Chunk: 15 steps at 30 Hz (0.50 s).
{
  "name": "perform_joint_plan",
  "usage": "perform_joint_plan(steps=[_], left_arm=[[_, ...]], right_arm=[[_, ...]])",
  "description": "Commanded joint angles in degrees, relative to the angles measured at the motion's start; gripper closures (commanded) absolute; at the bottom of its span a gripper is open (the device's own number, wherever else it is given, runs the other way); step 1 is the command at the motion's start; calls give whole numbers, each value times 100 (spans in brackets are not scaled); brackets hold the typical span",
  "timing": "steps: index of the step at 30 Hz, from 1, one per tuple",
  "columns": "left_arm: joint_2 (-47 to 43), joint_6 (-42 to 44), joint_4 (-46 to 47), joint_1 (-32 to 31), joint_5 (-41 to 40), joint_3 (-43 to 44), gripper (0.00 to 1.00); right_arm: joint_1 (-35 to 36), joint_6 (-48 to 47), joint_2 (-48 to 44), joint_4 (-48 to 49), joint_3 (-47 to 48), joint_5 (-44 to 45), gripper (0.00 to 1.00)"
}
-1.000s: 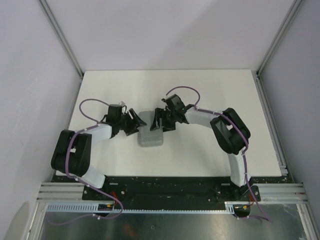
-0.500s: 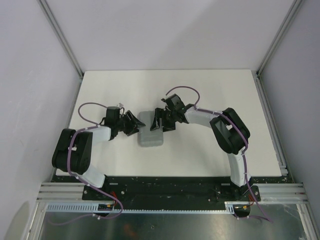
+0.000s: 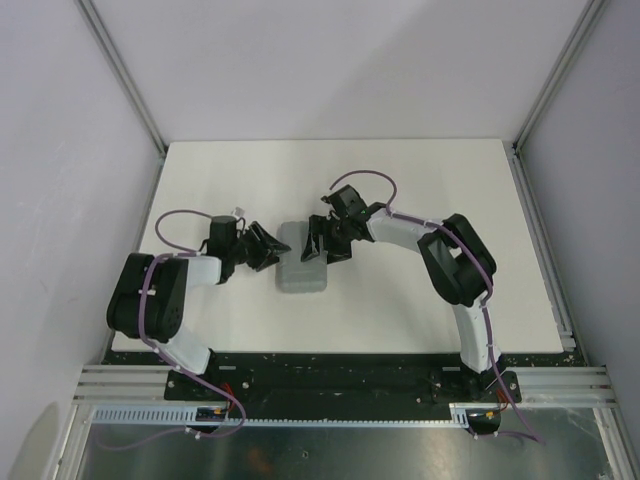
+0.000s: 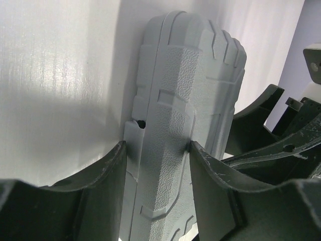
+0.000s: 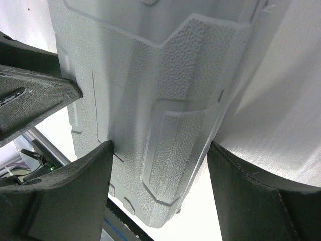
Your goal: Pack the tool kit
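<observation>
1. The closed grey tool case point(image 3: 303, 270) lies flat near the middle of the white table point(image 3: 420, 180).
2. The left gripper point(image 3: 270, 250) clamps its left edge.
3. The right gripper point(image 3: 320, 245) grasps its far right part.

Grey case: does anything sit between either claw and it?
Nothing visible does. The left claw and the right claw each straddle the closed grey case, with their fingers against its sides and nothing else in the gaps.

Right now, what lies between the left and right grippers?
The closed grey case, flat on the table, lies between the left gripper and right gripper; the top view shows it.
</observation>
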Motion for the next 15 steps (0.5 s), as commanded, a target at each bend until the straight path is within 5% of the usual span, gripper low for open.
perform_joint_plan(steps=[1,5,15], left_arm=[[253,-628,902,-414,1133,-66,85],[307,-750,1139,-456,1223,-119,99],[693,-1755,2629,-457,1476,-580,100]], right_arm=[[779,-811,1203,-1502,-485,126,67],[746,-801,1212,-1574,-403,187,67],[576,-820,1161,-1640,-376,249,68]])
